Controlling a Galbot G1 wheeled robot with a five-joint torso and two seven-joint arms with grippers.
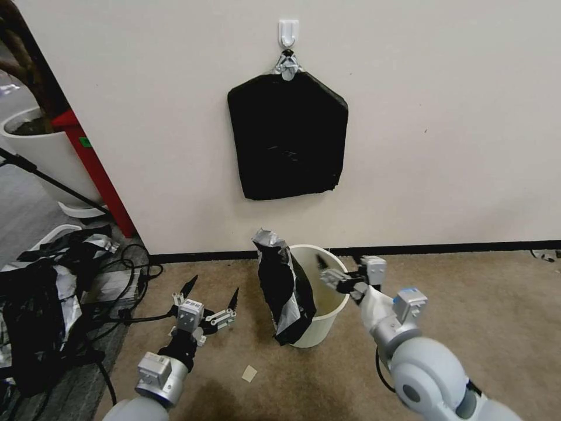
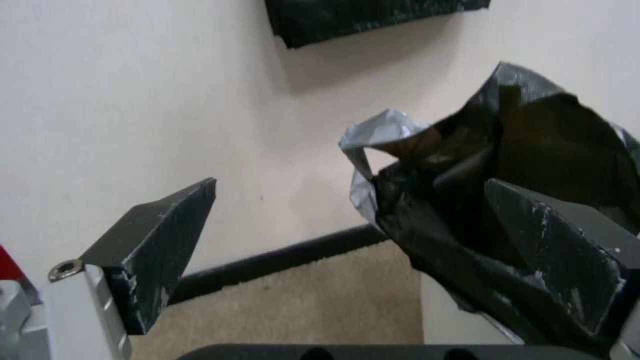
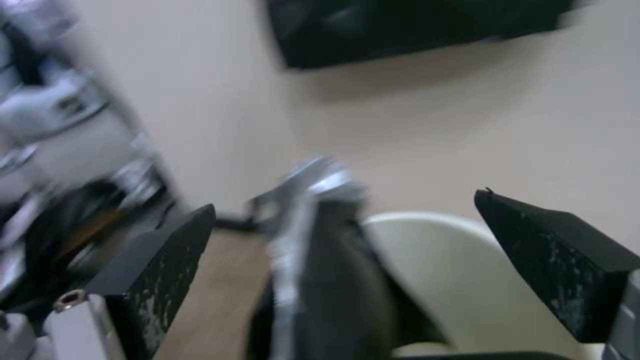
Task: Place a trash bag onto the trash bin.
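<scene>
Both claws spread wide, left claw [image 1: 213,295] empty, right claw [image 1: 334,273] over trash bin [image 1: 318,327]

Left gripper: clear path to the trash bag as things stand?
Probably yes. The left gripper is open, low over the carpet beside the trash bag draped on the trash bin rim, with nothing between them.

The brown carpet floor [image 1: 479,304] holds the white trash bin [image 1: 318,327], just left of the right claw [image 1: 329,270]. A black plastic heap [image 1: 41,304] lies far left of the left claw [image 1: 211,290].
</scene>
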